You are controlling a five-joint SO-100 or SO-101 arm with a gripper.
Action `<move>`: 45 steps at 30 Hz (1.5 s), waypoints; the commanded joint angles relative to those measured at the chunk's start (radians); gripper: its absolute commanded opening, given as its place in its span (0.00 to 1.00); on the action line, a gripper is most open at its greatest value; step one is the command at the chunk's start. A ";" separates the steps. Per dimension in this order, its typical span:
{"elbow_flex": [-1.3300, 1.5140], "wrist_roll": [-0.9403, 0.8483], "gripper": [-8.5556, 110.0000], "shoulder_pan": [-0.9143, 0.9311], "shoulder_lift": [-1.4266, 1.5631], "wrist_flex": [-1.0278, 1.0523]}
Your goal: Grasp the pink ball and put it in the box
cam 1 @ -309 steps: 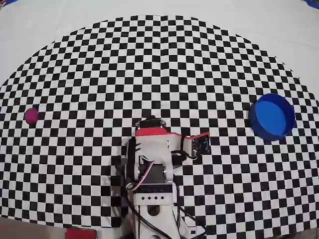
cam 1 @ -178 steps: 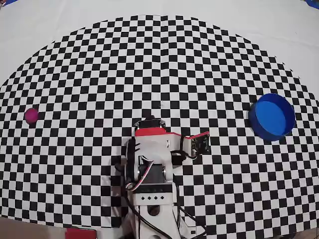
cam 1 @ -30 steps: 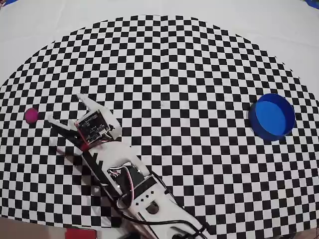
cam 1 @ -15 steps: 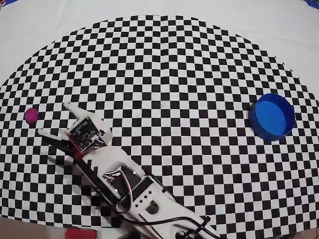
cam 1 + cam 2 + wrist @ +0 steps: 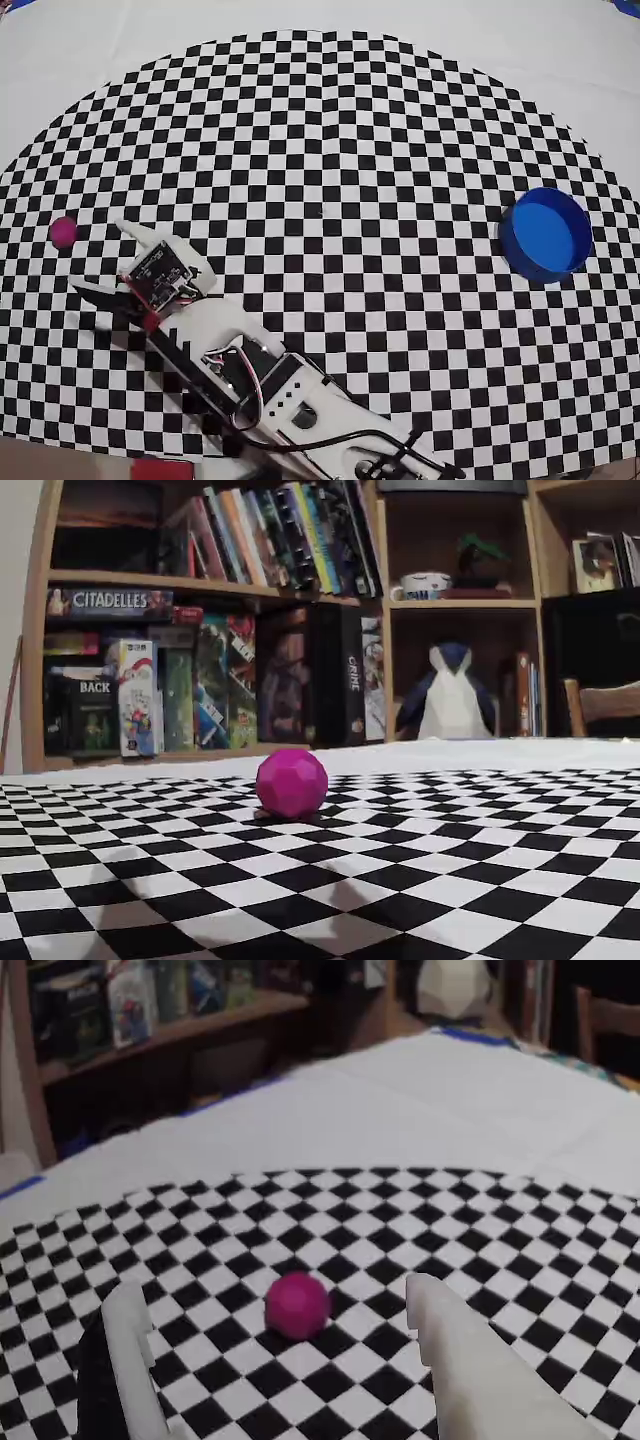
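1. The hand [image 5: 97, 258] is spread wide with nothing between its fingers, high over the checkered table [image 5: 330, 130] at the left of the overhead view.
2. In the wrist view the hand [image 5: 275, 1305] shows one pale finger [image 5: 455, 1360] at the right and another at the left, well apart.
3. The pink ball [image 5: 297, 1304] lies just ahead of the fingertips, about centred in the gap and touching neither finger; overhead, the pink ball [image 5: 63, 231] sits just beyond the hand.
4. The fixed view shows the ball [image 5: 291, 782] resting on the table; the dark shape at the lower left may be the hand's shadow.
5. The box [image 5: 545, 234] stands far off, well behind the hand, near the right edge.
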 commanded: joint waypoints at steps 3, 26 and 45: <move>0.008 -0.011 0.32 -0.008 -0.015 -0.015; -0.005 -0.002 0.33 -0.021 -0.207 -0.160; -0.175 0.002 0.33 -0.009 -0.462 -0.160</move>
